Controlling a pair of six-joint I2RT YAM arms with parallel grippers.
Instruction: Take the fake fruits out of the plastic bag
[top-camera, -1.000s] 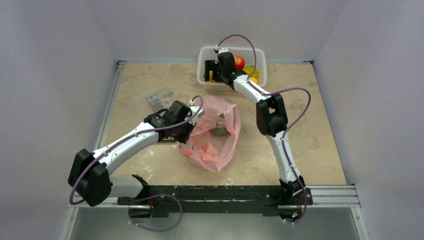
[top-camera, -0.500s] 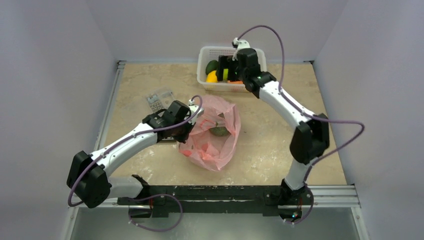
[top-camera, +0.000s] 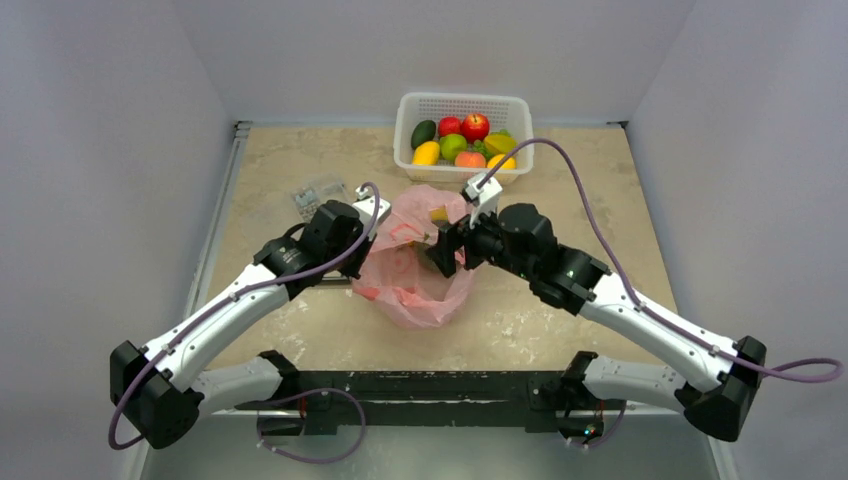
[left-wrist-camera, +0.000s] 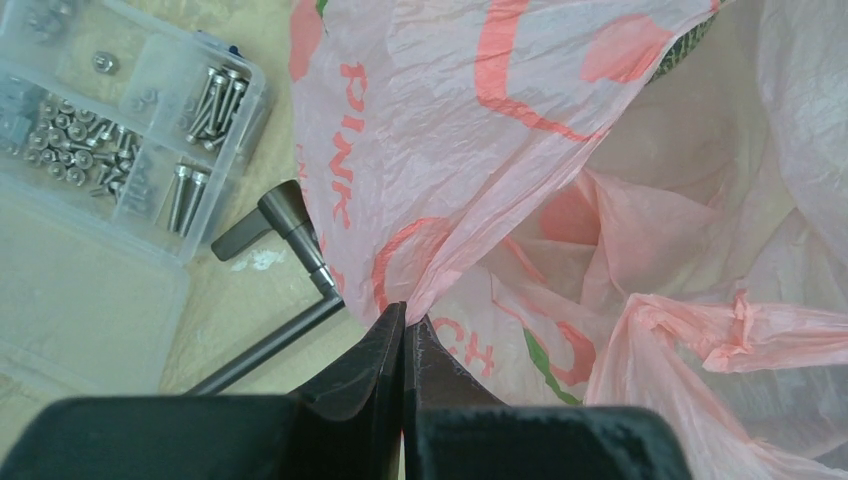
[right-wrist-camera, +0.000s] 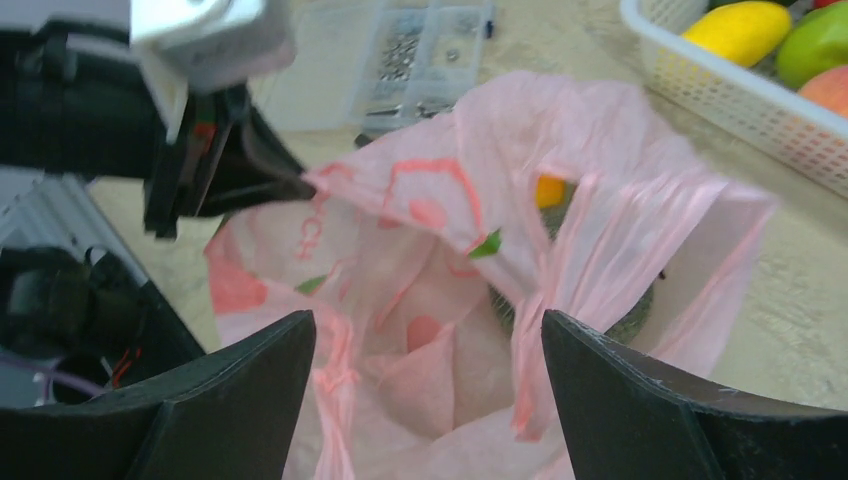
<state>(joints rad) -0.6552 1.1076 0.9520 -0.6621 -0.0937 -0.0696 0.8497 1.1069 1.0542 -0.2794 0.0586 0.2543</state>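
Left gripper (left-wrist-camera: 404, 322): clenched, jaws fully together on a fold of the plastic bag (left-wrist-camera: 480, 150). The pinch is on the printed film at the rim, and that edge is pulled up taut. From the top view the left gripper (top-camera: 383, 228) sits at the bag's 10 o'clock edge.

Right gripper (right-wrist-camera: 425, 335): released, jaws spread wide with nothing clamped between them. It hangs over the bag mouth with the fingers (right-wrist-camera: 240, 390) straddling the opening. Loose film lies between and below them; can't tell whether either finger touches it. In the top view the right gripper (top-camera: 445, 250) is at the bag's 3 o'clock side, pointing toward 9 o'clock, nose to nose with the left gripper (right-wrist-camera: 265, 180).

The plastic bag (top-camera: 415, 275) lies mid-table (top-camera: 600, 220), mouth toward 6 o'clock and open. Inside it:
- yellow-orange fruit (right-wrist-camera: 549, 190), deep in the mouth at 1 o'clock from the right gripper
- melon (right-wrist-camera: 632, 312), a rough dull-green surface under the film at 3 o'clock, mostly covered

White basket (top-camera: 405, 130) is at 12 o'clock from the bag, against the back edge, and apart from the bag. It holds a yellow fruit (top-camera: 426, 153), a green fruit (top-camera: 454, 146), two red apples (top-camera: 475, 125), a dark green avocado shape (top-camera: 424, 133) and a few more I can't separate.

Clear screw box (left-wrist-camera: 110, 150) sits at 10 o'clock from the bag. An L-shaped metal key (left-wrist-camera: 290, 255) lies between the box and the bag, its short leg just beside the film.
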